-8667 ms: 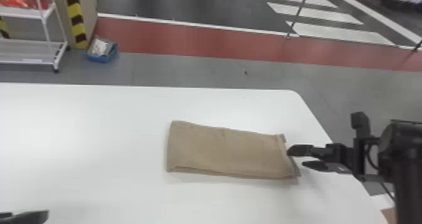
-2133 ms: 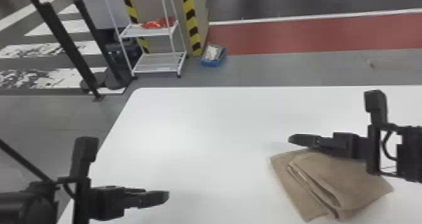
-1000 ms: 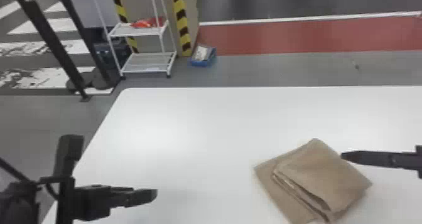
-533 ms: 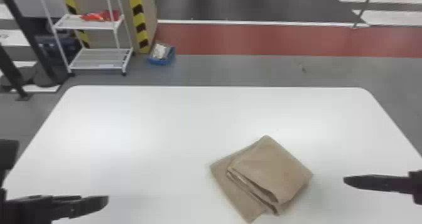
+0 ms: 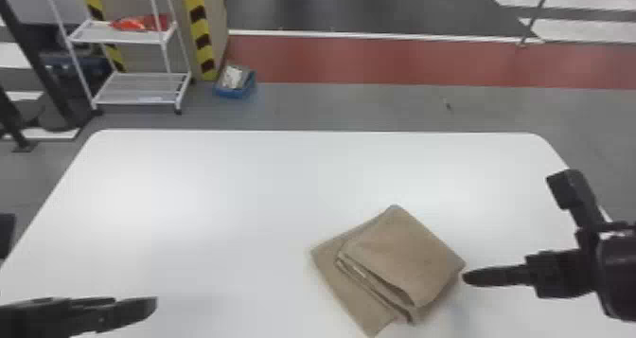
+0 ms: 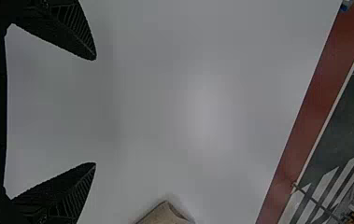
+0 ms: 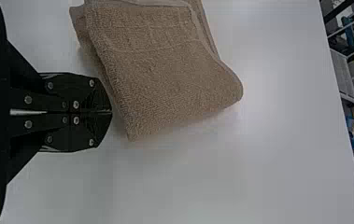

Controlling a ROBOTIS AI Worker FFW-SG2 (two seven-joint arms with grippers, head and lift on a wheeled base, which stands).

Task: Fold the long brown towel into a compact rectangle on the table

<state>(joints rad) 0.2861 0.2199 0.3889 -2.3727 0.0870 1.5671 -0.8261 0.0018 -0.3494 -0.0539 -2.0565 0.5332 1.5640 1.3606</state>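
The brown towel [image 5: 402, 261] lies folded in layers on the white table, turned at an angle, a lower flap sticking out on its left side. My right gripper [image 5: 466, 278] is just right of the towel's right corner; in the right wrist view the gripper [image 7: 111, 112] is shut with nothing between its fingers, beside the towel [image 7: 165, 70]. My left gripper [image 5: 154, 306] is at the table's near left, well away from the towel. Seen from its own wrist, the left gripper [image 6: 95, 112] stands open and holds nothing; a towel corner [image 6: 165, 214] shows there.
The white table [image 5: 236, 181] extends to its far edge beyond the towel. Past it on the floor stand a white wire shelf [image 5: 142, 88] and a blue bin [image 5: 235, 82]. A dark post [image 5: 38, 53] rises at the far left.
The head view has swung back toward the right. My right gripper left the towel's top, went shut, and is now by its right corner. The towel was first a long flat strip, now a smaller stack.
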